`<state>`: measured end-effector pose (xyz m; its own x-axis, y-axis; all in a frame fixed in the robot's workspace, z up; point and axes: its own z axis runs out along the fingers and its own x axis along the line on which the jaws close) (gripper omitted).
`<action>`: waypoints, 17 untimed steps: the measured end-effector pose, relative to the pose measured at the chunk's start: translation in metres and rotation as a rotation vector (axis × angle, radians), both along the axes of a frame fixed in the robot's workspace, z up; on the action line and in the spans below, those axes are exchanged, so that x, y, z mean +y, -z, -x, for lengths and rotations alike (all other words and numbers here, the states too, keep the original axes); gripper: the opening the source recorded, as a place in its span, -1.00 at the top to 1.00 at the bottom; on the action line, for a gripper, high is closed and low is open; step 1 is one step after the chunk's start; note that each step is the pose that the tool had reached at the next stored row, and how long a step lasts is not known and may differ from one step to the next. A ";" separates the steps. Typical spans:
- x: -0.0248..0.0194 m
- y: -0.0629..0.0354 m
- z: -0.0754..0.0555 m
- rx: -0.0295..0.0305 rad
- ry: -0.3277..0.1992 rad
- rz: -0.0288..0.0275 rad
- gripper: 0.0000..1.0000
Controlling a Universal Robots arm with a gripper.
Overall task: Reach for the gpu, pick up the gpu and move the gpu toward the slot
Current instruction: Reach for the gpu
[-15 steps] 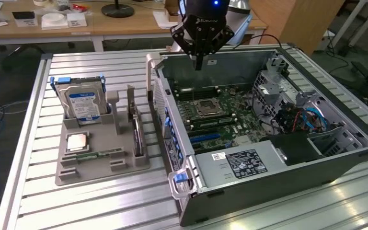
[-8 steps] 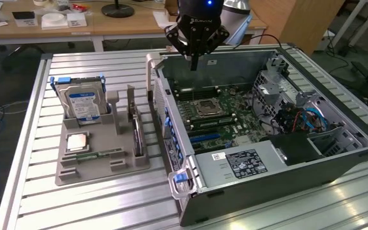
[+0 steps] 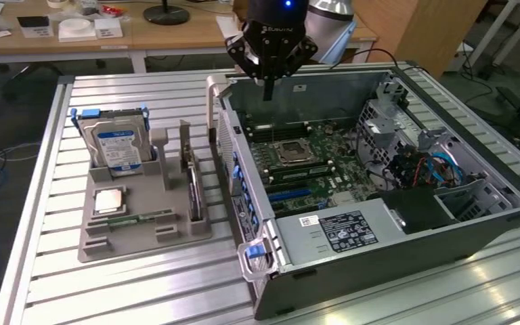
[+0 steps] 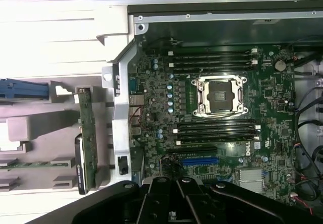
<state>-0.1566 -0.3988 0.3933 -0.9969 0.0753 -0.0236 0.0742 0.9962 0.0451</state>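
The black robot hand hangs above the open dark-grey computer case, over the back part of the green motherboard. Its fingers look drawn together at the tip, with nothing between them. The gpu, a thin green card with a dark cooler, stands on edge in the grey moulded parts tray on the slatted metal counter. It sits just outside the case wall, well apart from the hand. The reach is the step in hand, and it looks barely begun. Done well, I judge it would carry the hand over the case wall without brushing it. It would end squarely above the card's upper edge, with the fingers turned to straddle the thin board rather than run along it. Counted: one gpu, one blue-labelled silver hard drive, one square silvery processor chip, one narrow green memory stick, one tray, one case, and one blue slot on the motherboard.
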 end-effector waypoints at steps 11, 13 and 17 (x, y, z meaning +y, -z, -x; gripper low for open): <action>0.0002 0.0000 0.016 -0.0001 0.000 0.0000 0.79; 0.0002 0.0000 0.019 -0.0001 0.000 0.0000 0.79; 0.0003 0.0000 0.027 -0.0001 0.000 0.0000 0.79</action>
<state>-0.1834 -0.3986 0.3933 -0.9969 0.0753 -0.0237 0.0741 0.9962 0.0451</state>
